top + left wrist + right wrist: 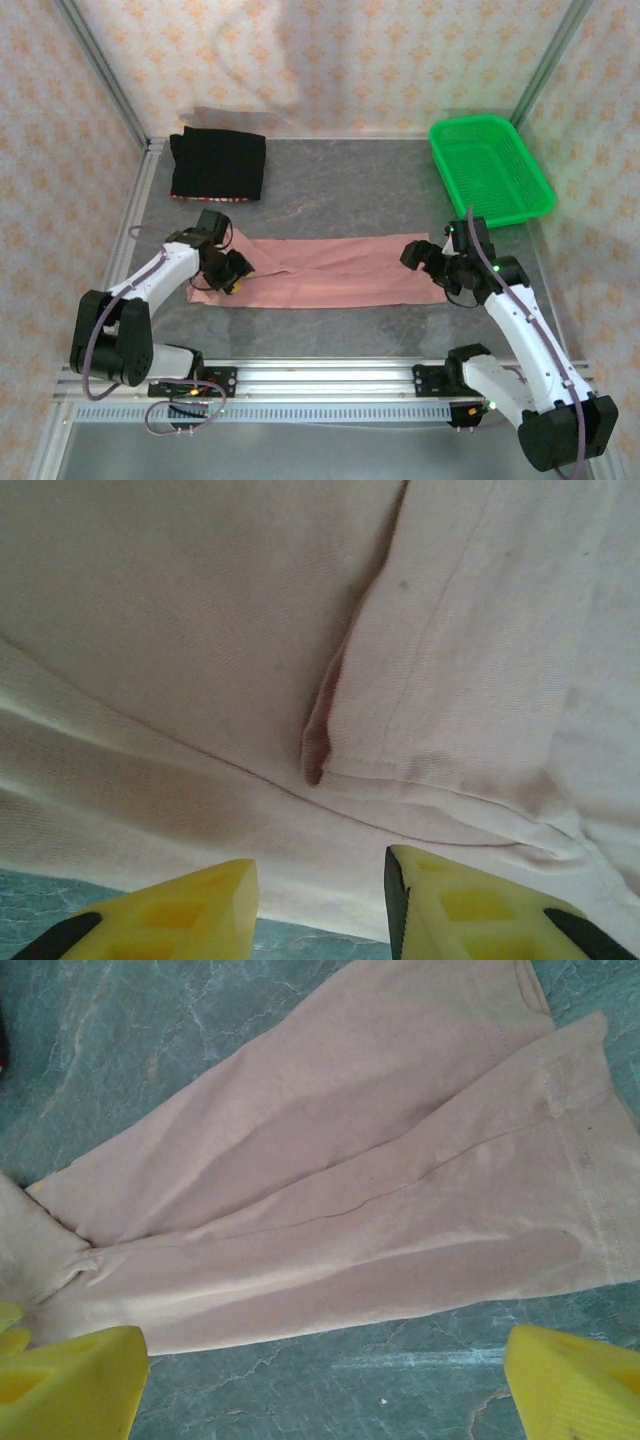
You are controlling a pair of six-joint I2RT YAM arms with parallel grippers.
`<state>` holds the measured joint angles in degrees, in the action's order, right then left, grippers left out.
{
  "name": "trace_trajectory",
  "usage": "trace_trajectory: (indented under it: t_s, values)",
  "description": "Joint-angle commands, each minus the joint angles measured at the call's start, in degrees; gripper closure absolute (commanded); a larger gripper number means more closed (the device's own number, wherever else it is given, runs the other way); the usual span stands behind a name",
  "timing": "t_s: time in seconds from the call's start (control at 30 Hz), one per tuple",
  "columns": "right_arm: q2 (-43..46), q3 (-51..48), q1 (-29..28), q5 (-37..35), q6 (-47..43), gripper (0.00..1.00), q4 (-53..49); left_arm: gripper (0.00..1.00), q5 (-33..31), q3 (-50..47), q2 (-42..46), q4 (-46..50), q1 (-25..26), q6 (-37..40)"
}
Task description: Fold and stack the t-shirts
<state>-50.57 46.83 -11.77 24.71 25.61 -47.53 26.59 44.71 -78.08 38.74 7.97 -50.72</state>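
My left gripper [320,885] stands narrowly parted and my right gripper [325,1375] wide, both empty at the folded pink t-shirt's [330,270] ends, so I risk pinching just one layer.

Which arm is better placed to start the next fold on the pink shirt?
Right, probably: the right end effector hangs wide open at the pink shirt's flat hem; the left end effector faces layered folds.
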Motion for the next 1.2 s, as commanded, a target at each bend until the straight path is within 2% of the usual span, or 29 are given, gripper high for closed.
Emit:
trace_trajectory:
  t_s: [0.0, 0.33, 0.73, 1.17]
  values:
    - [1.2, 1.8, -0.4, 0.2, -1.2, 0.08, 0.6, 0.63, -2.1, -0.6, -0.8, -2.5, 0.4, -1.6]
    - [1.8, 1.3, -0.5, 1.1, -1.1, 0.07, 1.3, 0.69, -4.1, 1.8, -6.0, -5.2, 0.6, -1.5]
    - [2.0, 0.7, -0.5, 1.6, -0.8, 0.06, 2.7, 0.98, -5.1, 7.3, -9.2, -4.0, 1.8, 0.1]
    - [1.7, -1.0, -0.6, 2.1, -0.4, 0.04, 3.8, 1.00, -4.9, 17.6, -16.3, -3.2, 2.1, 2.8]
